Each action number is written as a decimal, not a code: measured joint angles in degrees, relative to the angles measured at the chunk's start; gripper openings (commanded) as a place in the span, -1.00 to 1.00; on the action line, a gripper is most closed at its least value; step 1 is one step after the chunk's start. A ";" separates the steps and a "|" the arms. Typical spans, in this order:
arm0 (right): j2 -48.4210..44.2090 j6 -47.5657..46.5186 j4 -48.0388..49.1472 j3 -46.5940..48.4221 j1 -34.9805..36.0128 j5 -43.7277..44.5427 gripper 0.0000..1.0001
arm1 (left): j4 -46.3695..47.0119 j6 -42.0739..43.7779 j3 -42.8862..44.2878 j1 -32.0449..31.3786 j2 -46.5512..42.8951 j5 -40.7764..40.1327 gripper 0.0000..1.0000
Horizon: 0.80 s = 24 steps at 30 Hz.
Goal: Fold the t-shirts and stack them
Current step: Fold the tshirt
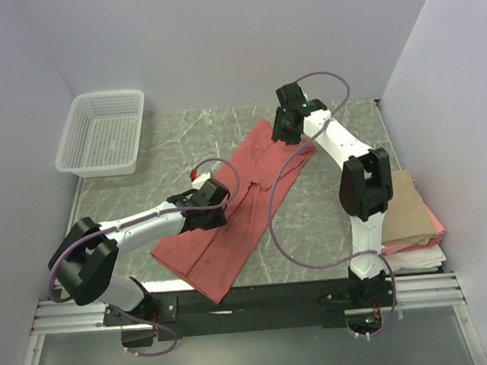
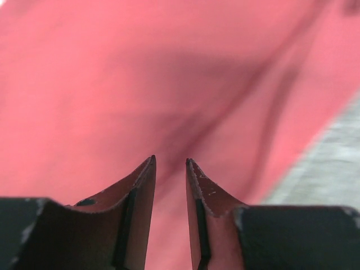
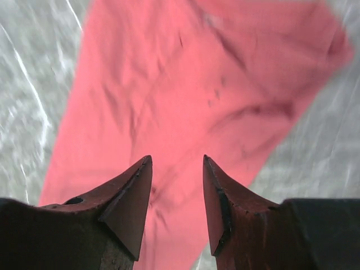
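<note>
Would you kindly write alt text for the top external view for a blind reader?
A salmon-red t-shirt lies diagonally on a grey table, the left pincer over its middle, the right pincer over its far end. Folded shirts are stacked at right.

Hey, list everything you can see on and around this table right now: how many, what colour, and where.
red t-shirt: one, salmon-red, lying in a long diagonal strip across the middle of the table
tan t-shirt: one, tan, folded, on top of the stack at the right edge
pink t-shirt: one, pink, folded, under the tan one
white t-shirt: one, white, folded, at the bottom of the stack
basket: one, white mesh, far left corner
table: one, grey-green marbled top
left gripper: one, black, over the red cloth, fingers slightly apart
right gripper: one, black, over the shirt's far end, open
</note>
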 measured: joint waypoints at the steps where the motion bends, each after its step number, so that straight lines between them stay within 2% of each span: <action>1: -1.70 0.72 0.74 -2.84 0.15 -0.22 -0.04 | -0.96 0.44 -0.90 0.07 -0.66 -1.07 -0.35; 6: -3.65 3.21 3.23 -12.87 0.61 -0.70 -0.06 | -2.71 2.71 -4.09 0.35 -2.43 -3.19 -0.40; 9: -3.08 3.80 3.13 -14.73 0.63 -0.66 -0.06 | -1.88 3.78 -6.54 0.35 -3.72 -2.67 -0.38; 15: 0.50 4.00 3.48 -12.31 0.42 -0.15 -0.06 | -0.85 5.68 -8.81 0.28 -5.33 -0.92 -0.39; 24: 8.55 3.21 1.68 -5.92 -1.29 0.57 -0.06 | 0.66 5.86 -8.61 -2.05 -2.21 0.26 -0.44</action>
